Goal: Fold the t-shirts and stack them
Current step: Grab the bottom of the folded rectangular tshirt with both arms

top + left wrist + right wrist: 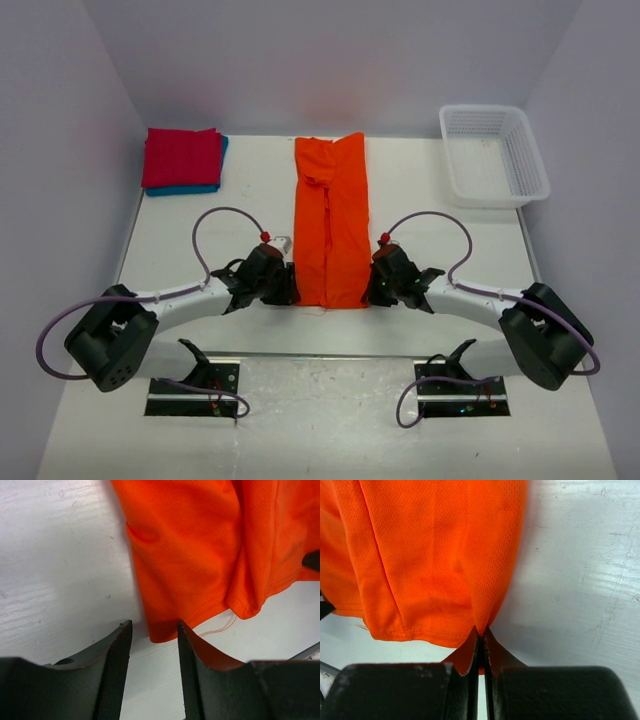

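Note:
The orange t-shirt (332,215) lies as a long narrow strip down the middle of the table. My left gripper (291,285) sits at its near left corner. In the left wrist view that gripper (154,628) is open, with the corner of the orange t-shirt (200,545) lying at its fingertips and bare table between the jaws. My right gripper (371,285) is at the near right corner. The right wrist view shows it (480,633) shut on the hem of the orange t-shirt (430,555). The red t-shirt (181,156) lies folded on the folded blue t-shirt (196,189) at the back left.
A white mesh basket (494,190) stands at the back right corner of the table. A loose orange thread (220,626) trails from the hem near the left gripper. Walls close in the table on three sides.

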Robot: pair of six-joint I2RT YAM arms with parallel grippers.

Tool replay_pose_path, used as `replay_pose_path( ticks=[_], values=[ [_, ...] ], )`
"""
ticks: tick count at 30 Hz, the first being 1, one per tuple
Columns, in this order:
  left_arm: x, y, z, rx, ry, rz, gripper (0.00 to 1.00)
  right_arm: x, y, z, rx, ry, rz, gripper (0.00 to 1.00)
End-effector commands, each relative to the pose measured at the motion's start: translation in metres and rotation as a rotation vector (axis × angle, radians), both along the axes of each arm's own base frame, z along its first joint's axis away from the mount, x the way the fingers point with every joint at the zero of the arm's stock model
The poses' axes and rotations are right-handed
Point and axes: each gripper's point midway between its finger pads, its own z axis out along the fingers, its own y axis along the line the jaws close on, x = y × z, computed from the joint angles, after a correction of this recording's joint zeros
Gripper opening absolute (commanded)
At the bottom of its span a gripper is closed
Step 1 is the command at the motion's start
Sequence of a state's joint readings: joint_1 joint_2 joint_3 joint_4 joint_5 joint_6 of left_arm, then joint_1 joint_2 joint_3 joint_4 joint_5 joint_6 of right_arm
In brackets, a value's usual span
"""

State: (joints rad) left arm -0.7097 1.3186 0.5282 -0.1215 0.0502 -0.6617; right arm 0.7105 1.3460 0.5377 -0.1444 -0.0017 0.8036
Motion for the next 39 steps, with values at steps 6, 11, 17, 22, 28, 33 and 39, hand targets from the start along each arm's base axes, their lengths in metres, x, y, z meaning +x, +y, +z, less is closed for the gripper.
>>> replay_pose_path(
  ticks=[6,11,17,22,28,33,39],
  values=[
    [-0.005,-0.013,-0.005,-0.058,0.019,-0.011,0.41,-0.002,-0.005,-0.002,-0.014,0.002,-0.001,0.0],
    [-0.01,-0.015,-0.007,-0.065,0.032,-0.019,0.31,-0.001,-0.005,-0.005,-0.02,0.005,0.0,0.0],
    [-0.015,-0.013,-0.006,-0.076,0.035,-0.02,0.0,-0.001,-0.006,-0.003,-0.035,0.008,0.008,0.0],
    [-0.021,-0.01,0.002,-0.09,0.022,-0.02,0.0,-0.003,-0.002,0.007,-0.034,-0.007,0.042,0.0],
    [-0.036,-0.01,0.017,-0.146,0.01,-0.049,0.0,-0.022,0.005,0.025,-0.041,-0.05,0.133,0.0],
    [-0.047,-0.01,0.032,-0.182,-0.004,-0.059,0.0,-0.045,0.016,0.042,-0.033,-0.07,0.203,0.0],
    [-0.051,-0.008,0.048,-0.209,-0.041,-0.044,0.0,-0.044,0.008,0.07,-0.063,-0.125,0.161,0.0]
  ],
)
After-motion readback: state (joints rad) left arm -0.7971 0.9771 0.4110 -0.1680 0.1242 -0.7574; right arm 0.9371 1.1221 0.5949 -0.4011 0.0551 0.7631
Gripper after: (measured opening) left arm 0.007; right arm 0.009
